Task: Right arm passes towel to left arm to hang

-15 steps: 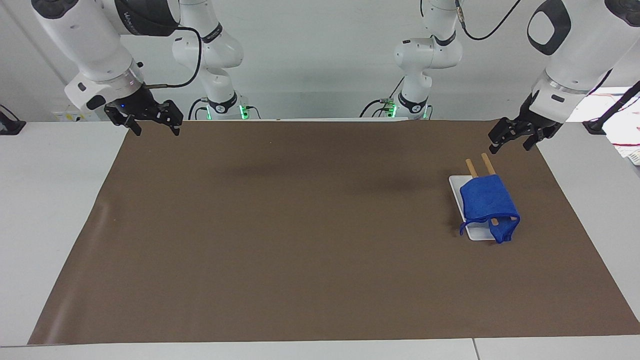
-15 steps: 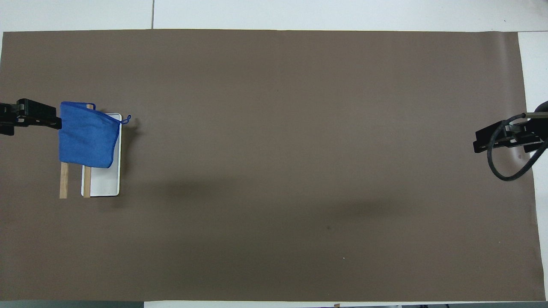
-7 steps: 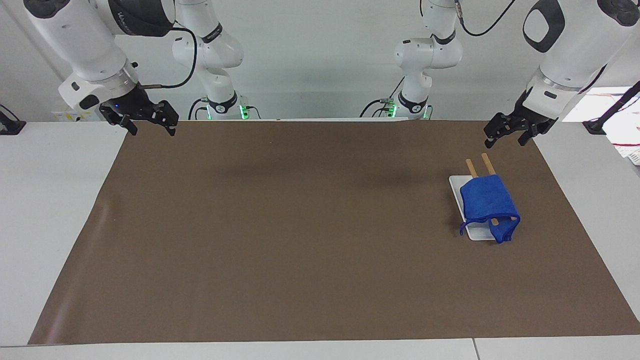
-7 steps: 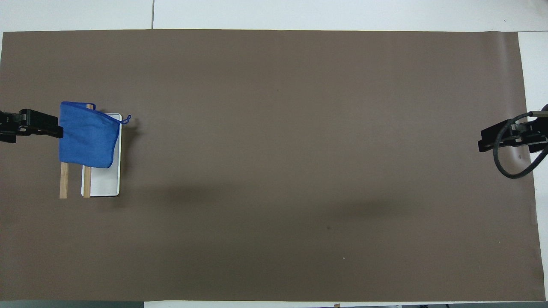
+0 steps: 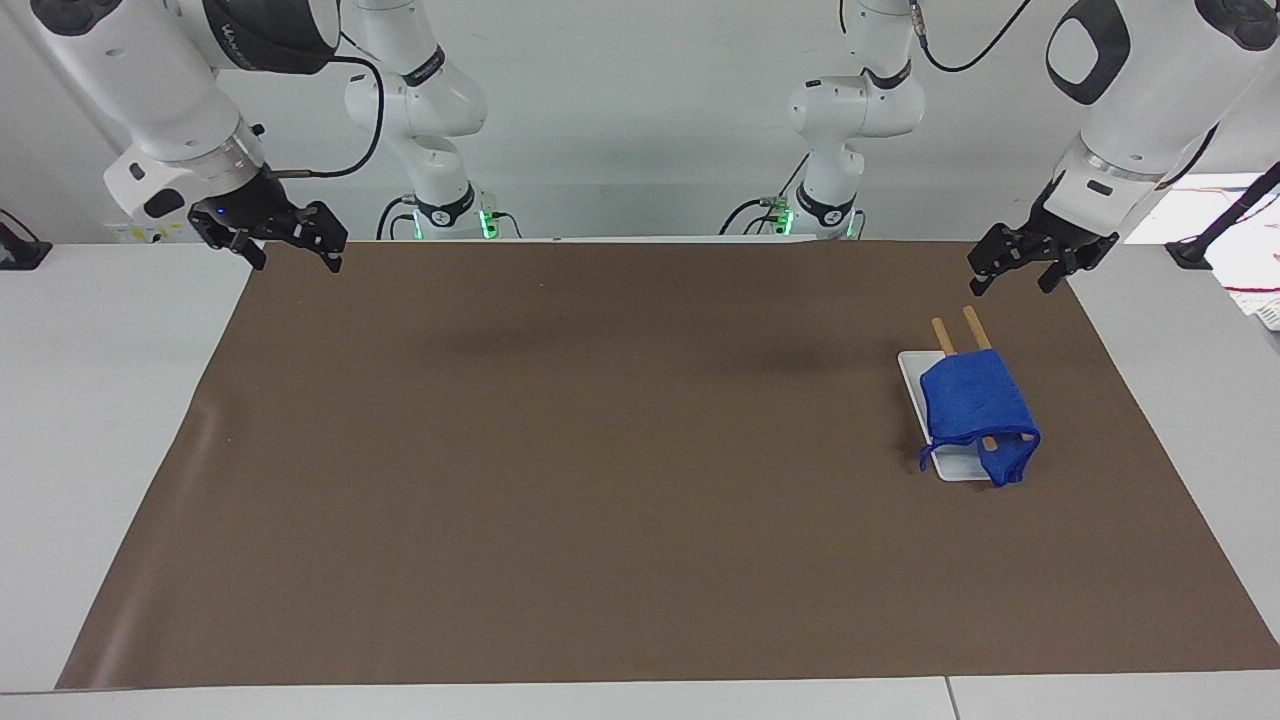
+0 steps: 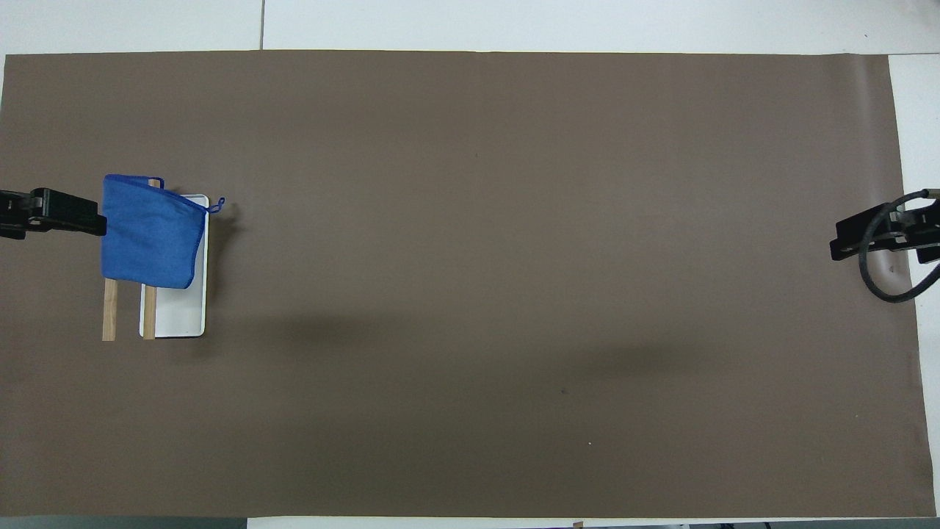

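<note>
The bright royal-blue soft cloth towel (image 5: 975,403) hangs draped over two pale wooden bars (image 5: 966,326) above a white rectangular tray (image 5: 914,376), at the left arm's end of the brown-covered counter (image 5: 600,450), so I judge the hanging done. Over the last second both arms barely moved: the left arm's black two-finger gripper (image 5: 1010,268), fingers apart and empty, stayed high near the rack, while the right arm's black gripper (image 5: 293,250), also open and empty, stayed at its own end. Nothing else sits around the towel or blocks either arm.
</note>
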Controlling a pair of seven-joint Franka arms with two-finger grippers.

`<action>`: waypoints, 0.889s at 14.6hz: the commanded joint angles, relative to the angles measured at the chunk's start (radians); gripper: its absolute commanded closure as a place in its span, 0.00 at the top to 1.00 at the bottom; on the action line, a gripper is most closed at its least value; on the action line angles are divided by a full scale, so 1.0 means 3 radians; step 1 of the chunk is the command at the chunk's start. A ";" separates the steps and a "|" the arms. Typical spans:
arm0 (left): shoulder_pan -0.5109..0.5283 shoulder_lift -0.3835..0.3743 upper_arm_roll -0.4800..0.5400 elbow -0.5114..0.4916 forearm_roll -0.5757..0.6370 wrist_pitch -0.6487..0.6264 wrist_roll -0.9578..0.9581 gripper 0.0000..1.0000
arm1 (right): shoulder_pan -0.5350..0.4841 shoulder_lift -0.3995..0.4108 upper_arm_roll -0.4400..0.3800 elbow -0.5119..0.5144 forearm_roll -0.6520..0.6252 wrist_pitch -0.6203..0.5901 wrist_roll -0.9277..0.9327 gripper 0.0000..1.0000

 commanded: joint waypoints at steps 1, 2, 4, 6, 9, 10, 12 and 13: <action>-0.0017 -0.0059 0.0022 -0.0071 0.0063 0.0080 0.0106 1.00 | -0.0008 0.0010 0.0019 0.0022 0.0049 0.0014 -0.0006 1.00; -0.0017 -0.0054 0.0022 -0.0066 0.0068 0.0080 0.0106 1.00 | -0.0003 0.0010 0.0024 0.0022 0.0049 0.0014 -0.0001 1.00; -0.0017 -0.0054 0.0022 -0.0066 0.0073 0.0075 0.0106 1.00 | -0.0003 0.0010 0.0034 0.0022 0.0049 0.0045 0.0004 1.00; -0.0022 -0.0054 0.0022 -0.0066 0.0073 0.0075 0.0111 1.00 | -0.0008 0.0010 0.0034 0.0017 0.0049 0.0055 -0.0006 1.00; -0.0022 -0.0054 0.0027 -0.0066 0.0078 0.0065 0.0111 1.00 | -0.0008 0.0005 0.0034 0.0017 0.0049 0.0060 -0.0022 1.00; -0.0022 -0.0054 0.0022 -0.0071 0.0078 0.0060 0.0111 1.00 | -0.0003 0.0010 0.0034 0.0017 0.0049 0.0060 -0.0022 1.00; -0.0027 -0.0054 0.0017 -0.0071 0.0149 0.0065 0.0111 1.00 | -0.0008 0.0010 0.0034 0.0017 0.0049 0.0060 -0.0017 1.00; -0.0052 -0.0054 0.0022 -0.0071 0.0165 0.0065 0.0111 1.00 | -0.0008 0.0010 0.0029 0.0017 0.0049 0.0060 -0.0017 1.00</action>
